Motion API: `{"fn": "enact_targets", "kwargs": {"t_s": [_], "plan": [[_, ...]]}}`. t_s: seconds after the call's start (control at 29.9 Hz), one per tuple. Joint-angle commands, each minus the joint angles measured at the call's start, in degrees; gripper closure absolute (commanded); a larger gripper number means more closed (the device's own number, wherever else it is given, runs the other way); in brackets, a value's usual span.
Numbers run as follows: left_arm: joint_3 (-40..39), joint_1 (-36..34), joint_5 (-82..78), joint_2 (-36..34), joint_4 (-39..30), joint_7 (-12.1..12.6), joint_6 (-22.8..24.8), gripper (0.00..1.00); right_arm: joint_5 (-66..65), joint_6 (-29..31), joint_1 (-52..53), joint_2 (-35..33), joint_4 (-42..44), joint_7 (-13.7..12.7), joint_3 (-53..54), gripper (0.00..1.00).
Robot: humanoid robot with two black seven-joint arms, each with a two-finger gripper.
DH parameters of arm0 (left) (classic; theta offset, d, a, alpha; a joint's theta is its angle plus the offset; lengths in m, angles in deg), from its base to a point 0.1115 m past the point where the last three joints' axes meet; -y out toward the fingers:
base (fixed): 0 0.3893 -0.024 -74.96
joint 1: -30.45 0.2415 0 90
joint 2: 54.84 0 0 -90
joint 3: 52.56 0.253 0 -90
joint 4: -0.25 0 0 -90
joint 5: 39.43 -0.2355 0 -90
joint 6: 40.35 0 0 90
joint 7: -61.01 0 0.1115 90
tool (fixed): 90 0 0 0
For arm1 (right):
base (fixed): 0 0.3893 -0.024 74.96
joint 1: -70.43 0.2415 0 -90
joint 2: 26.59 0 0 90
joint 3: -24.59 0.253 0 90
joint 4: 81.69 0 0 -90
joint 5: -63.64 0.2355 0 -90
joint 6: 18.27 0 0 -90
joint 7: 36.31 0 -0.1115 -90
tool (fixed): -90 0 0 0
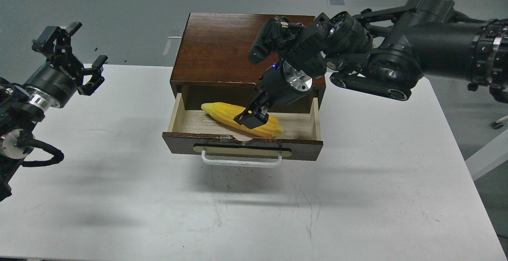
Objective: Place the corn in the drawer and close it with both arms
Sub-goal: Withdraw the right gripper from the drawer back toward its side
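Note:
The yellow corn [219,112] lies slantwise inside the open drawer [305,142] of the dark brown box [222,46]. The drawer is pulled out toward me, its white bar handle [241,161] facing front. My right gripper [252,118] reaches down into the drawer from the right and is shut around the corn's middle; one finger shows in front of the cob, the other is hidden behind it. My left gripper [85,44] is open and empty, held above the table's left side, well away from the drawer.
The box stands at the back middle of a white table [278,213]. My right arm [397,62] crosses above the box's right half. Grey floor lies beyond the table's far edge.

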Motion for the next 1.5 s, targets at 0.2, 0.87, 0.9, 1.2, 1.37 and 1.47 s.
{"fn": "enact_targets", "kwargs": {"t_s": [0.2, 0.87, 0.9, 1.2, 1.37, 1.47], "plan": [[-0.09, -0.08, 0.02, -1.03, 0.01, 0.0, 0.0, 0.0, 11.64, 0.27, 2.56, -10.24, -1.25, -0.01, 6.41, 0.01], [0.61, -1.13, -2.34, -0.33, -0.08, 0.0, 0.0, 0.0, 57.69, -0.17, -48.81, -35.75, -0.82, -0.01, 44.88, 0.01], [0.61, -1.13, -3.49, -0.33, -0.08, 0.0, 0.0, 0.0, 59.19, -0.17, -52.68, -35.31, 0.58, -0.01, 47.69, 0.01], [0.7, -0.96, -10.52, 0.63, -1.83, 0.0, 0.0, 0.01, 59.82, -0.17, -64.05, -25.91, 11.05, -0.01, 53.08, 0.01], [0.7, -1.05, -14.21, -0.33, -5.52, 0.0, 0.0, 0.7, 59.74, -0.17, -64.76, -24.32, 11.23, -0.01, 53.08, 0.01], [0.44, -1.13, -16.15, -1.47, -9.03, 0.0, 0.0, 1.0, 59.74, -0.17, -64.85, -24.32, 11.32, -0.01, 53.08, 0.01]]}}
